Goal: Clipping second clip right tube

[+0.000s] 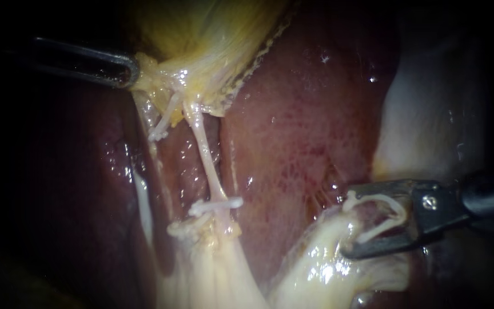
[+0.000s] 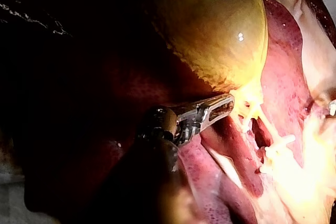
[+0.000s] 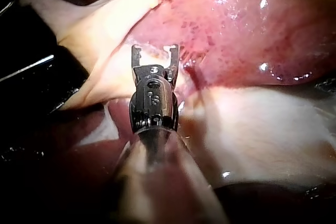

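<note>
The right tube (image 1: 207, 154) runs down from the yellow gallbladder (image 1: 201, 34) and carries one white clip (image 1: 217, 205) near its lower end. The shorter left tube (image 1: 170, 111) beside it bears a clip (image 1: 158, 135) too. My left instrument (image 1: 128, 71) is shut on the gallbladder's neck, which the left wrist view shows as well (image 2: 231, 104). My right instrument (image 1: 353, 222) stands well off to the lower right of the tubes. Its jaws are spread wide around a loaded white clip (image 1: 381, 214) that touches both. In the right wrist view these jaws (image 3: 155, 51) hover over pale tissue.
Dark red liver (image 1: 293, 126) lies between the tubes and my right instrument. Pale fatty tissue (image 1: 327, 269) sits under the right jaws, and a white sheet of tissue (image 1: 430, 103) lies at the far right. Another liver lobe (image 1: 87, 189) fills the left.
</note>
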Tool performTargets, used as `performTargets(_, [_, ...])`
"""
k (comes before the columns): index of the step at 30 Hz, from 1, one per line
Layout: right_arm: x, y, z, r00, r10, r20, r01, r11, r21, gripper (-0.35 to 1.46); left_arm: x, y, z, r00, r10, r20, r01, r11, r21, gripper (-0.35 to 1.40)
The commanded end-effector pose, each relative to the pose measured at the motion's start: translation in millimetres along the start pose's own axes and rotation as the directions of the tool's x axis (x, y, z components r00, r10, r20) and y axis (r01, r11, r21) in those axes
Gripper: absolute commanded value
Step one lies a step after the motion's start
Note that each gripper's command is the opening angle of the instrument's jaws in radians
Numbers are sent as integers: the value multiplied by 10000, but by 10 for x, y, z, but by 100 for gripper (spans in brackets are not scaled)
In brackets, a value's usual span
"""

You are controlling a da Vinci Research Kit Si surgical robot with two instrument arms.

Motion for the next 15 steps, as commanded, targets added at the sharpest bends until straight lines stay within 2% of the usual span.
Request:
performTargets(1, [1, 2, 4, 9999, 103, -122, -103, 9999, -3, 49, 0, 0, 0, 10000, -3, -6, 3, 10000, 9, -35])
performTargets(5, [5, 11, 16, 9982, 426, -410, -427, 9991, -13, 49, 0, 0, 0, 10000, -4, -5, 4, 10000, 7, -35])
performTargets(11, [10, 25, 34, 9949, 830, -570, -831, 9965, -2, 49, 0, -1, 0, 10000, -4, -4, 4, 10000, 6, -35])
performTargets(15, [17, 34, 49, 9878, 1361, -755, -1347, 9906, 236, 49, 0, -1, 0, 10000, -5, -4, 5, 10000, 4, -35])
